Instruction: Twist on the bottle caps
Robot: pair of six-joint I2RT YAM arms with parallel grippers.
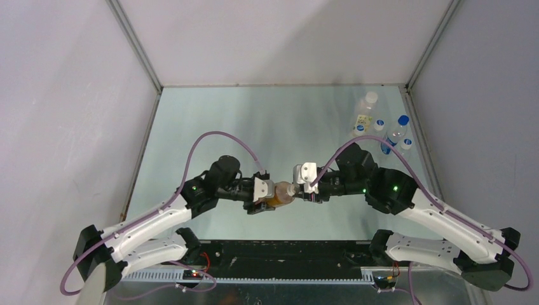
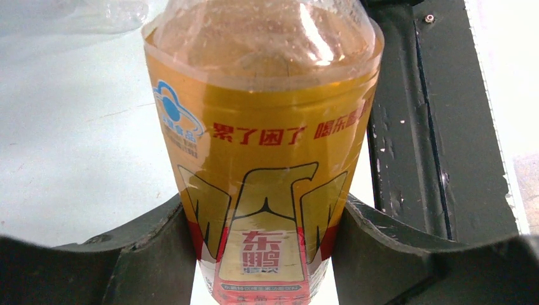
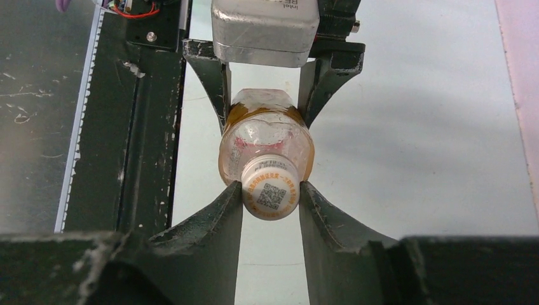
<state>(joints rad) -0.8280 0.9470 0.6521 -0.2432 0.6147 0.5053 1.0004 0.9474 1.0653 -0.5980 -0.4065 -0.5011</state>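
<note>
Pinching the white cap on the amber bottle, my right gripper sits closed around it. My left gripper clamps the bottle's body, tilted cap-up above the table. Tightening looks unfinished; the far-corner bottles seem capped.

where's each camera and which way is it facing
Top external: above and behind the bases, looking down at the table; both arms show, meeting at the amber bottle.
Left wrist: on the left arm, looking along the left gripper at the bottle's label; its fingers show.
Right wrist: on the right arm, looking along the right gripper at the white cap; its fingers show.
Shared: top and right wrist both show the left gripper holding the bottle.
</note>
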